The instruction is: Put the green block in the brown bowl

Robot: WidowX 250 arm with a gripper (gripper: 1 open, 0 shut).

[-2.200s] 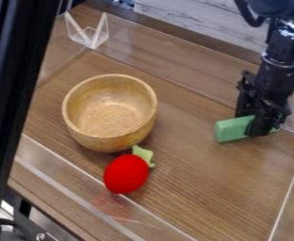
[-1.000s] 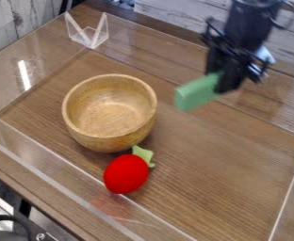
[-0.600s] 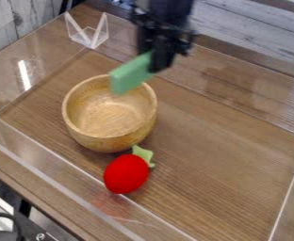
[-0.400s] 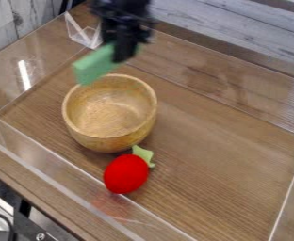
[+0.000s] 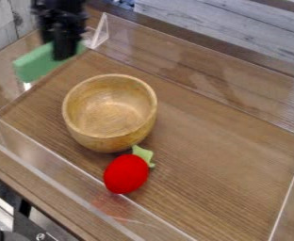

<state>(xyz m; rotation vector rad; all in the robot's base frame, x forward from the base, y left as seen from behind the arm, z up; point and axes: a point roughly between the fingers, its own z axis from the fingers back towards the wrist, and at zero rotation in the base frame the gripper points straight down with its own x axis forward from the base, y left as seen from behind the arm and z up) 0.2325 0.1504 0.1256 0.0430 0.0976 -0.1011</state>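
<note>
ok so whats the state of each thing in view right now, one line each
gripper: shut on the green block, held in the air up and left of the bowl
green block: gripped at one end, lifted off the table, tilted
brown bowl: upright on the table, empty
red strawberry toy: lying on the table just in front of the bowl, untouched
clear plastic stand: standing at the back, partly hidden by the gripper

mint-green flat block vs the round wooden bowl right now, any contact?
Apart. The camera view shows the mint-green flat block clamped in the gripper, up and to the left of the round light-brown wooden bowl, with bare table between them.
</note>
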